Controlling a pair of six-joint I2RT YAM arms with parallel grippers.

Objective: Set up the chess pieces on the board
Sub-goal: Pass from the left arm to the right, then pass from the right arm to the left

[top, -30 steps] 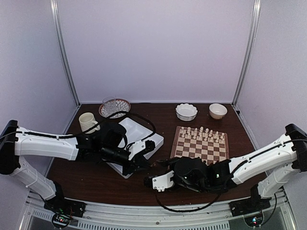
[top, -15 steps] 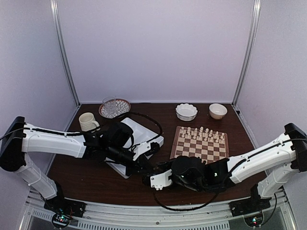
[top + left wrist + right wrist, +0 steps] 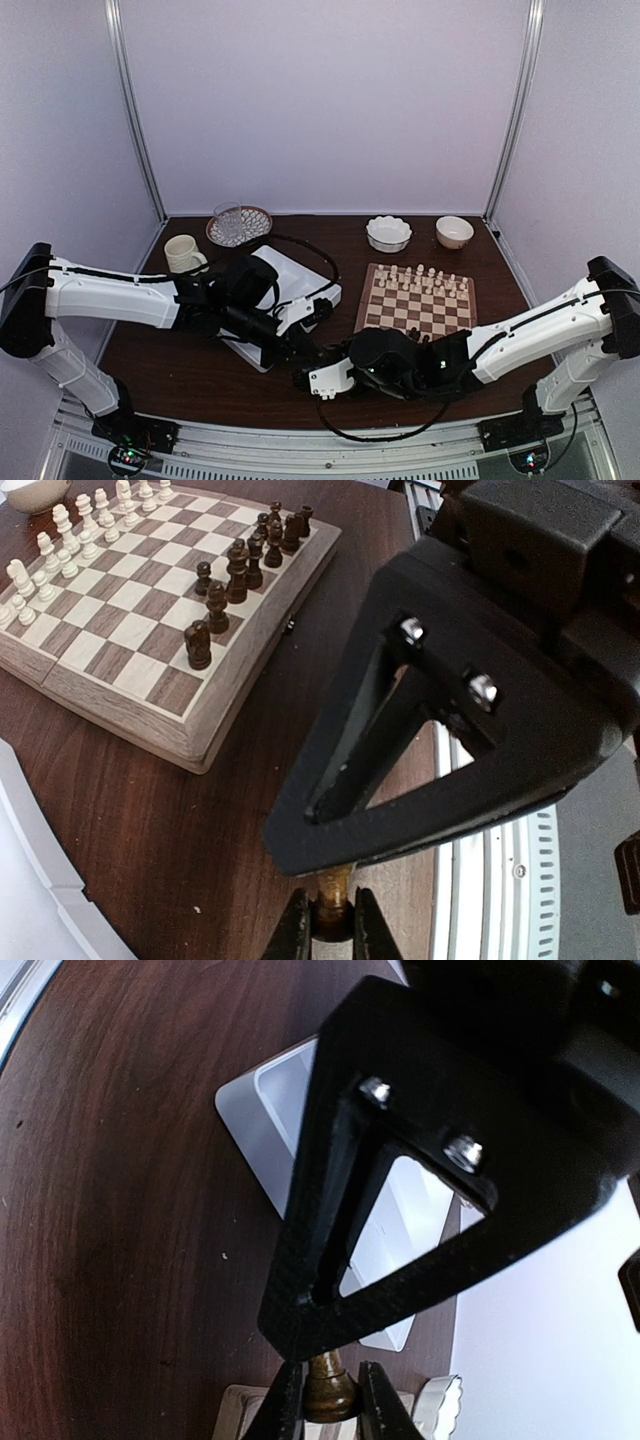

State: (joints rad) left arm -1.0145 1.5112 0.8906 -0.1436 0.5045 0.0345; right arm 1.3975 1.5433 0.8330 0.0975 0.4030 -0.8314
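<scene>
Top external view shows the left arm [image 3: 110, 295] and the right arm [image 3: 540, 325] reaching inward to meet low over the table [image 3: 200, 370], in front of the gap between the white tray [image 3: 290, 280] and the chessboard [image 3: 417, 312]; this reads as a handover. In the left wrist view the left gripper [image 3: 330, 942] is clamped tight on a dark brown chess piece [image 3: 331, 905]. In the right wrist view the right gripper [image 3: 328, 1410] has its fingers pressed against what appears to be the same piece, probably to carry it right to the board, where other dark chessmen [image 3: 238, 570] stand opposite the pale set [image 3: 60, 535].
</scene>
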